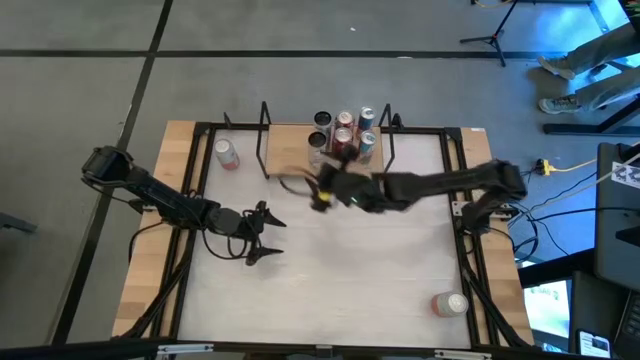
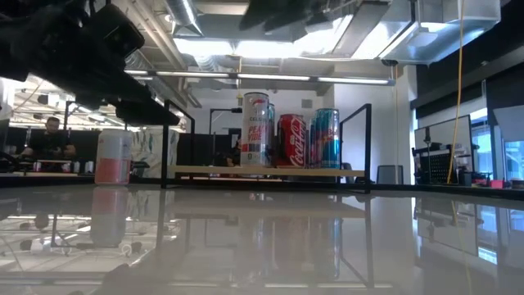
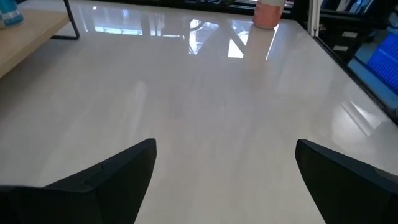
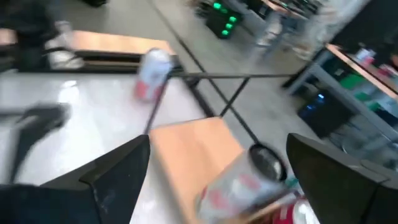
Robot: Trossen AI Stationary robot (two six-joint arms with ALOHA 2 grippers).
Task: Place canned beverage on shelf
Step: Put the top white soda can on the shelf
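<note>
Nearest the camera in the high view, a pink can with a silver top (image 1: pixel 450 303) is standing on the near right part of the tabletop (image 1: pixel 350 280). Going left to right: the left gripper (image 1: pixel 268 236) is hovering over the left half of the tabletop with its fingers spread wide and nothing between them. Another pink can (image 1: pixel 227 154) is standing at the far left, just beside the shelf (image 1: pixel 290 145). The shelf is sitting at the far edge, and a cluster of cans (image 1: pixel 345 133) is occupying its right half. The right gripper (image 1: pixel 322 188) is reaching in from the right, positioned just near of the shelf, fingers wide apart; the right wrist view is showing a silver can (image 4: pixel 239 180) standing beyond those fingers, on the shelf board.
</note>
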